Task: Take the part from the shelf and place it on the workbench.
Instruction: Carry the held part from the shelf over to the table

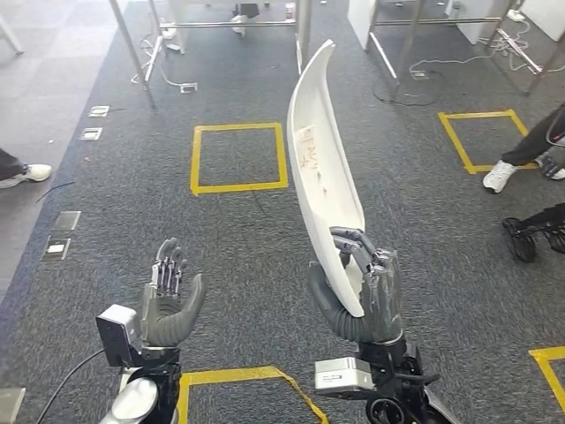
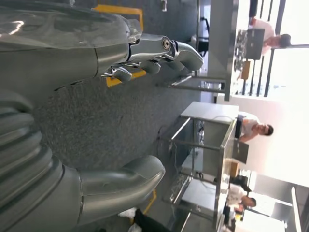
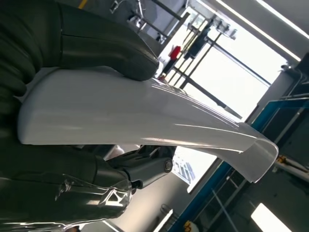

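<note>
Right hand: my right hand [image 1: 363,291] grips the lower end of the part [image 1: 323,168], thumb on one face, fingers [image 1: 353,243] wrapped over the edge; grasp looks firm.
Part: long white curved shell, held upright and leaning slightly, upper tip well above my hand, inner face towards me. The right wrist view shows the thumb pressed on its glossy outer face [image 3: 146,116].
Left hand: my left hand [image 1: 169,300] is raised open, fingers pointing up and close together, nothing in it.
Floor: grey carpet with yellow taped squares [image 1: 238,157] ahead; cables and metal frame legs [image 1: 133,53] farther off.
People: shoes and legs at both edges, well apart from me.
Progress: pick-up from the shelf judged done, since the part is in hand.
Left to do: reach the worktop [image 2: 209,112] and set the part down.
</note>
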### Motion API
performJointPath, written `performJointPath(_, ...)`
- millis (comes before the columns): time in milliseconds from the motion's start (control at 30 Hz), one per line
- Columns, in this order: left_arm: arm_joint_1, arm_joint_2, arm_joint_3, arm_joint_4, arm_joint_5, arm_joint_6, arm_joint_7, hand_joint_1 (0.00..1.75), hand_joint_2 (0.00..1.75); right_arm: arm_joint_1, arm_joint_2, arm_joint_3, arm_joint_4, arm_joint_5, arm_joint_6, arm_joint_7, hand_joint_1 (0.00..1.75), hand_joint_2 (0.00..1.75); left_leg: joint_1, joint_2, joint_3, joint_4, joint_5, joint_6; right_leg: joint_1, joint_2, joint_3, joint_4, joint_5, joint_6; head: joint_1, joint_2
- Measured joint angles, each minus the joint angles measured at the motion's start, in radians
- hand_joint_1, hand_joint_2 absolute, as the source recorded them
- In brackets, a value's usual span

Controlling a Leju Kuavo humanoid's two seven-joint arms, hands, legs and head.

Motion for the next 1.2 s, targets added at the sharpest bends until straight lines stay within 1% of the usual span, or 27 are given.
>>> performJointPath(33, 0.001, 0.000, -0.001, 0.000, 0.001, 0.000, 0.000, 0.00, 1.75, 0.000, 0.000, 0.000, 0.000, 0.000, 0.000, 0.001, 1.75, 1.75, 0.000, -0.015, 0.000, 0.001, 0.000, 0.000, 0.000, 0.003, -0.011, 0.011, 0.010, 0.000, 0.005, 0.000)
performJointPath(67, 0.001, 0.000, -0.001, 0.000, 0.001, 0.001, 0.000, 0.00, 1.75, 0.000, 0.000, 0.000, 0.000, 0.000, 0.000, 0.001, 1.75, 1.75, 0.000, -0.031, 0.000, 0.003, -0.001, -0.001, -0.001, 0.007, -0.003, -0.020, 0.040, -0.001, 0.010, 0.000)
performJointPath(100, 0.002, 0.000, -0.002, 0.000, 0.002, 0.001, 0.000, 0.00, 1.75, 0.000, 0.000, 0.000, 0.000, 0.000, 0.000, 0.002, 1.75, 1.75, 0.001, -0.046, 0.001, 0.006, -0.001, -0.002, -0.002, 0.018, 0.022, -0.087, 0.084, -0.003, 0.015, 0.000)
performJointPath(133, 0.001, 0.000, -0.003, 0.000, 0.002, 0.001, 0.000, 0.00, 1.75, 0.000, 0.000, 0.000, 0.000, 0.000, 0.000, 0.003, 1.75, 1.75, 0.002, -0.060, 0.000, 0.009, -0.002, -0.005, -0.005, 0.044, 0.050, -0.159, 0.120, -0.007, 0.020, 0.000)
performJointPath(167, 0.001, -0.001, -0.004, 0.000, 0.002, 0.001, 0.000, 0.00, 1.75, 0.000, 0.000, 0.000, 0.000, 0.000, 0.000, 0.004, 1.75, 1.75, 0.001, -0.072, -0.003, 0.014, -0.003, -0.008, -0.008, 0.069, 0.074, -0.223, 0.144, -0.010, 0.022, 0.000)
performJointPath(200, 0.001, -0.002, -0.004, 0.000, 0.003, 0.002, 0.000, 0.00, 1.75, 0.001, 0.000, 0.000, 0.000, 0.000, 0.000, 0.006, 1.75, 1.75, 0.002, -0.083, -0.007, 0.017, -0.002, -0.013, -0.008, 0.092, 0.088, -0.262, 0.155, -0.013, 0.023, 0.000)
performJointPath(233, 0.001, -0.003, -0.005, 0.000, 0.004, 0.003, 0.000, 0.00, 1.75, 0.000, -0.001, 0.000, -0.001, -0.004, 0.000, 0.007, 1.75, 1.75, 0.003, -0.091, -0.012, 0.018, 0.000, -0.019, -0.008, 0.104, 0.092, -0.275, 0.152, -0.017, 0.022, 0.000)
performJointPath(267, 0.003, -0.003, -0.005, 0.000, 0.005, 0.005, -0.001, 0.00, 1.75, 0.000, -0.001, 0.001, -0.001, -0.010, 0.000, 0.009, 1.75, 1.75, 0.004, -0.100, -0.016, 0.017, 0.003, -0.026, -0.005, 0.100, 0.094, -0.279, 0.152, -0.022, 0.021, 0.000)
performJointPath(300, 0.004, -0.003, -0.006, 0.000, 0.007, 0.007, -0.001, 0.00, 1.75, -0.002, -0.001, 0.001, -0.001, -0.018, 0.000, 0.011, 1.75, 1.75, 0.006, -0.103, -0.018, 0.016, 0.004, -0.031, -0.005, 0.092, 0.099, -0.280, 0.155, -0.028, 0.019, 0.000)
performJointPath(333, 0.005, -0.003, -0.006, 0.000, 0.010, 0.009, 0.000, 0.00, 1.75, -0.003, -0.002, 0.001, -0.001, -0.025, 0.000, 0.014, 1.75, 1.75, 0.004, -0.087, -0.023, 0.023, -0.002, -0.037, -0.007, 0.084, 0.103, -0.284, 0.158, -0.035, 0.016, 0.000)
performJointPath(367, 0.004, -0.002, -0.006, 0.000, 0.014, 0.010, 0.000, 0.00, 1.75, -0.004, -0.002, 0.001, -0.001, -0.030, 0.000, 0.019, 1.75, 1.75, 0.002, -0.059, -0.036, 0.050, -0.018, -0.043, -0.009, 0.075, 0.108, -0.287, 0.162, -0.042, 0.008, 0.000)
performJointPath(400, 0.003, -0.002, -0.007, 0.000, 0.019, 0.010, 0.002, 0.00, 1.75, -0.005, -0.002, 0.001, -0.001, -0.034, 0.000, 0.024, 1.75, 1.75, 0.000, -0.025, -0.061, 0.100, -0.046, -0.047, -0.010, 0.064, 0.112, -0.290, 0.164, -0.046, -0.001, 0.000)
performJointPath(433, 0.002, -0.003, -0.007, 0.000, 0.023, 0.010, 0.003, 0.00, 1.75, -0.005, -0.002, 0.001, -0.001, -0.036, 0.000, 0.029, 1.75, 1.75, -0.001, 0.006, -0.096, 0.172, -0.080, -0.052, -0.008, 0.054, 0.112, -0.291, 0.165, -0.049, -0.010, 0.000)
performJointPath(467, 0.002, -0.003, -0.007, 0.000, 0.027, 0.009, 0.005, 0.00, 1.75, -0.005, -0.002, 0.001, 0.000, -0.037, 0.000, 0.034, 1.75, 1.75, 0.000, 0.022, -0.135, 0.249, -0.111, -0.056, -0.006, 0.043, 0.111, -0.291, 0.165, -0.051, -0.017, 0.000)
performJointPath(500, 0.003, -0.003, -0.008, 0.000, 0.029, 0.009, 0.006, 0.00, 1.75, -0.005, -0.002, 0.001, 0.000, -0.037, 0.000, 0.037, 1.75, 1.75, 0.002, 0.029, -0.165, 0.308, -0.129, -0.058, -0.005, 0.034, 0.110, -0.290, 0.165, -0.051, -0.022, 0.000)
performJointPath(533, 0.004, -0.003, -0.008, 0.000, 0.030, 0.009, 0.006, 0.00, 1.75, -0.005, -0.002, 0.001, 0.000, -0.037, 0.000, 0.038, 1.75, 1.75, 0.003, 0.030, -0.177, 0.331, -0.128, -0.059, -0.005, 0.026, 0.110, -0.290, 0.164, -0.051, -0.026, 0.000)
performJointPath(567, 0.004, -0.003, -0.009, 0.000, 0.030, 0.009, 0.007, 0.00, 1.75, -0.005, -0.002, 0.001, 0.000, -0.037, 0.000, 0.038, 1.75, 1.75, 0.004, 0.031, -0.166, 0.309, -0.109, -0.058, -0.005, 0.019, 0.111, -0.290, 0.163, -0.051, -0.030, 0.000)
performJointPath(600, 0.004, -0.003, -0.009, 0.000, 0.030, 0.009, 0.007, 0.00, 1.75, -0.006, -0.002, 0.001, 0.000, -0.037, 0.000, 0.039, 1.75, 1.75, 0.005, 0.032, -0.133, 0.247, -0.077, -0.056, -0.005, 0.015, 0.112, -0.290, 0.162, -0.050, -0.033, 0.000)
performJointPath(633, 0.004, -0.003, -0.009, 0.000, 0.031, 0.009, 0.007, 0.00, 1.75, -0.006, -0.002, 0.001, 0.000, -0.037, 0.000, 0.040, 1.75, 1.75, 0.005, 0.033, -0.089, 0.166, -0.044, -0.051, -0.004, 0.012, 0.113, -0.290, 0.160, -0.048, -0.035, 0.000)
performJointPath(667, 0.003, -0.003, -0.009, 0.000, 0.032, 0.009, 0.007, 0.00, 1.75, -0.007, -0.002, 0.001, 0.000, -0.038, 0.000, 0.042, 1.75, 1.75, 0.003, 0.034, -0.050, 0.094, -0.021, -0.046, -0.002, 0.010, 0.114, -0.290, 0.158, -0.045, -0.037, 0.000)
performJointPath(700, 0.002, -0.003, -0.009, 0.000, 0.033, 0.009, 0.008, 0.00, 1.75, -0.008, -0.002, 0.001, 0.000, -0.042, 0.000, 0.045, 1.75, 1.75, 0.001, 0.035, -0.023, 0.043, -0.007, -0.040, 0.000, 0.009, 0.114, -0.289, 0.156, -0.041, -0.037, 0.000)
performJointPath(733, 0.002, -0.002, -0.010, 0.000, 0.035, 0.010, 0.008, 0.00, 1.75, -0.010, -0.003, 0.001, 0.000, -0.049, 0.000, 0.048, 1.75, 1.75, 0.000, 0.035, -0.010, 0.018, -0.004, -0.037, 0.004, 0.008, 0.113, -0.287, 0.152, -0.040, -0.036, 0.000)
performJointPath(833, 0.002, -0.001, -0.014, -0.001, 0.036, 0.017, 0.008, 0.00, 1.75, -0.018, -0.007, 0.004, 0.001, -0.072, 0.000, 0.056, 1.75, 1.75, 0.000, 0.033, -0.009, 0.013, -0.004, -0.038, 0.007, 0.007, 0.114, -0.286, 0.145, -0.049, -0.025, 0.000)
performJointPath(867, 0.002, 0.000, -0.015, -0.002, 0.035, 0.020, 0.009, 0.00, 1.75, -0.021, -0.008, 0.005, 0.001, -0.076, 0.000, 0.058, 1.75, 1.75, -0.002, 0.032, -0.009, 0.013, -0.005, -0.037, 0.005, 0.006, 0.115, -0.288, 0.146, -0.050, -0.021, 0.000)
performJointPath(967, 0.003, 0.004, -0.016, -0.007, 0.036, 0.021, 0.011, 0.00, 1.75, -0.029, -0.010, 0.010, 0.003, -0.079, 0.000, 0.066, 1.75, 1.75, -0.004, 0.031, -0.009, 0.014, -0.006, -0.031, 0.003, 0.006, 0.119, -0.295, 0.149, -0.041, -0.012, 0.000)
performJointPath(1067, 0.003, 0.006, -0.018, -0.009, 0.043, 0.016, 0.012, 0.00, 1.75, -0.033, -0.013, 0.014, 0.004, -0.079, 0.000, 0.077, 1.75, 1.75, -0.006, 0.031, -0.009, 0.015, -0.007, -0.028, 0.002, 0.006, 0.120, -0.299, 0.151, -0.032, -0.007, 0.000)
performJointPath(1200, 0.003, 0.006, -0.019, -0.009, 0.048, 0.010, 0.012, 0.00, 1.75, -0.034, -0.016, 0.016, 0.005, -0.079, 0.000, 0.079, 1.75, 1.75, -0.006, 0.031, -0.009, 0.015, -0.007, -0.026, 0.002, 0.006, 0.121, -0.300, 0.152, -0.028, -0.005, 0.000)
